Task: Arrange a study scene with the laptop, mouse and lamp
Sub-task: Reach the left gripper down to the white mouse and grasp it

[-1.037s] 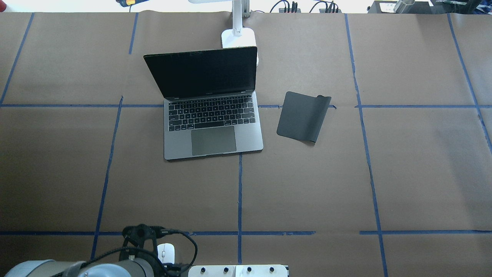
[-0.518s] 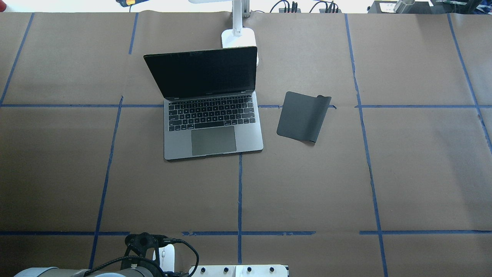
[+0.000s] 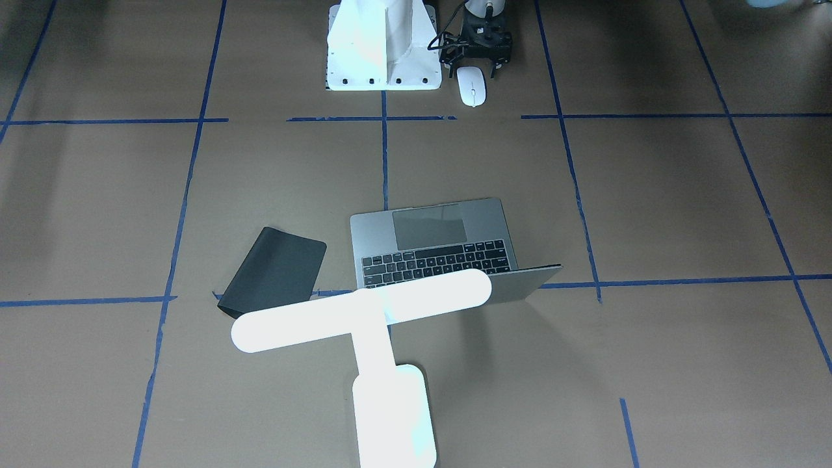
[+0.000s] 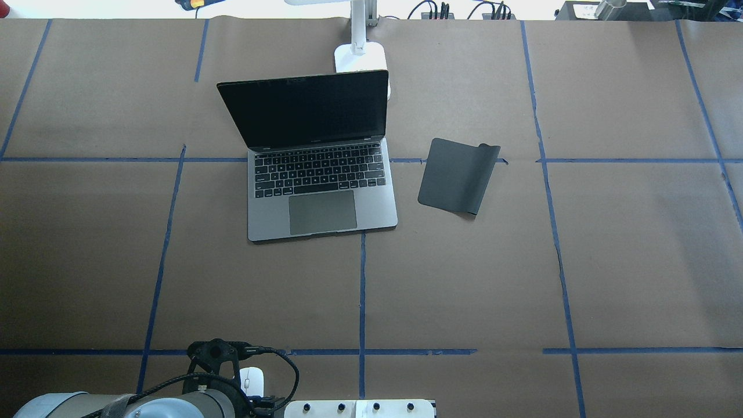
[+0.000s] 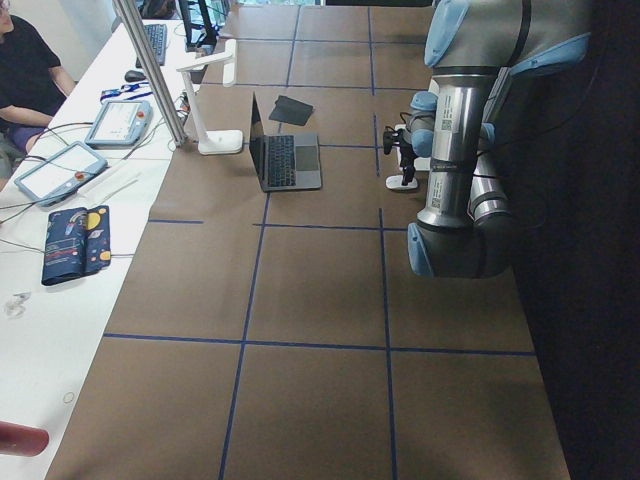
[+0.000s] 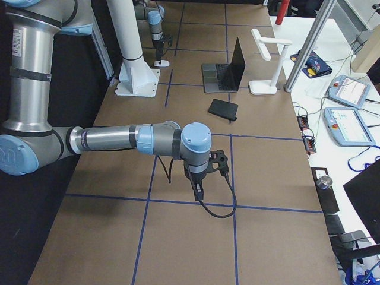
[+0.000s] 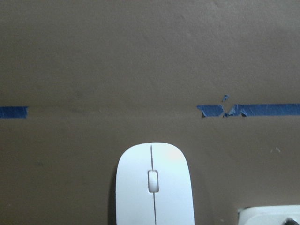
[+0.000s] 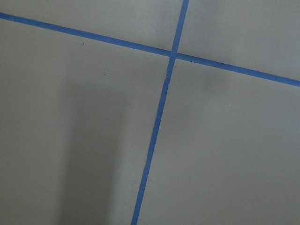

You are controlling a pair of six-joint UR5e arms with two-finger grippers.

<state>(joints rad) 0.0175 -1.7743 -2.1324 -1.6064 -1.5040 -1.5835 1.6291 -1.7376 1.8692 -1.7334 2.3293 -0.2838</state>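
Observation:
The white mouse (image 3: 472,86) lies on the table beside the white pedestal, close to the robot's base; it also shows in the overhead view (image 4: 251,380) and fills the lower middle of the left wrist view (image 7: 154,185). My left gripper (image 3: 476,65) hangs just behind and above it, its fingers apart and holding nothing. The grey laptop (image 4: 322,191) stands open at mid table. The white T-shaped lamp (image 3: 364,312) stands upright behind the laptop's screen. My right gripper (image 6: 196,187) shows only in the exterior right view, over bare table, and it is open.
A black mouse pad (image 4: 455,174) lies to the right of the laptop, one corner curled up. The white bolted pedestal (image 3: 380,45) stands next to the mouse. Blue tape lines grid the brown table. Operators' tablets and cables lie past the far edge.
My left arm drew back towards the robot's base half a second ago, partly covering the mouse, and has now returned to where it was. The mouse, laptop, pad and lamp lie as before.

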